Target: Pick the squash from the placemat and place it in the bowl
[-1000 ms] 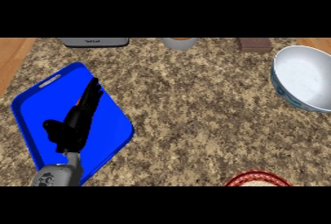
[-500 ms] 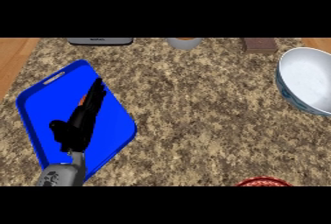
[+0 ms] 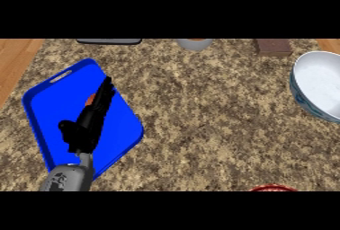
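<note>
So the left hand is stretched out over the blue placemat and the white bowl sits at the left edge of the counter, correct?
Not quite. The left hand does reach out over the blue placemat, but the white bowl sits at the right edge of the counter, not the left. The head view shows it, partly cut off by the frame.

Setting: kitchen. Evidence: speckled brown-beige granite counter top (image 3: pixel 212 117) w/ wooden strip along left edge; white round bowl w/ blue-patterned outer wall (image 3: pixel 319 85) at right edge; blue rectangular placemat w/ handle slot (image 3: pixel 46 103) near left edge; grey cup base (image 3: pixel 194 43) at far edge.
</note>
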Robot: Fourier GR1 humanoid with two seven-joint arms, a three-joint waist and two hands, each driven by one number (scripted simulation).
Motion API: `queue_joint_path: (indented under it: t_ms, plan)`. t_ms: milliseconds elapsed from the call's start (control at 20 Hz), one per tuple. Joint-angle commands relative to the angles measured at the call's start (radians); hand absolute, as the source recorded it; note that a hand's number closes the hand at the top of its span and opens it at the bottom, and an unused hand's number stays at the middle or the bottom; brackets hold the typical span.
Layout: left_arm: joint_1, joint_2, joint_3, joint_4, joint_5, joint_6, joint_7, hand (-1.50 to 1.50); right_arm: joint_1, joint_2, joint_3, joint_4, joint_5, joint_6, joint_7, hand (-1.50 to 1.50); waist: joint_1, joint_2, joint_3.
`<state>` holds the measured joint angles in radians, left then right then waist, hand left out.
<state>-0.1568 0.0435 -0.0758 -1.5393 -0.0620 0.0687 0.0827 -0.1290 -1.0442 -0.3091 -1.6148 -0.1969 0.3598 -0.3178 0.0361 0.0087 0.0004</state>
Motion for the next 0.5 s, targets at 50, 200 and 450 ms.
queue_joint_path:
  t_ms: [50, 200, 450]
  plan:
    - [0.002, 0.009, 0.015, -0.001, 0.022, -0.022, 0.0, 0.0, -0.164, 0.021, 0.119, 0.229, 0.224, -0.067, -0.11, 1.5, 0.005, 0.001, 0.0]
    - [-0.068, 0.022, 0.037, 0.042, 0.025, -0.03, 0.01, 0.0, -0.266, 0.11, 0.199, 0.401, 0.317, -0.147, -0.157, 1.5, 0.017, 0.008, 0.001]
    - [0.012, 0.042, 0.025, -0.072, 0.026, -0.04, 0.051, 0.0, -0.382, 0.194, 0.261, 0.644, 0.479, -0.252, -0.287, 1.5, 0.01, 0.0, 0.001]
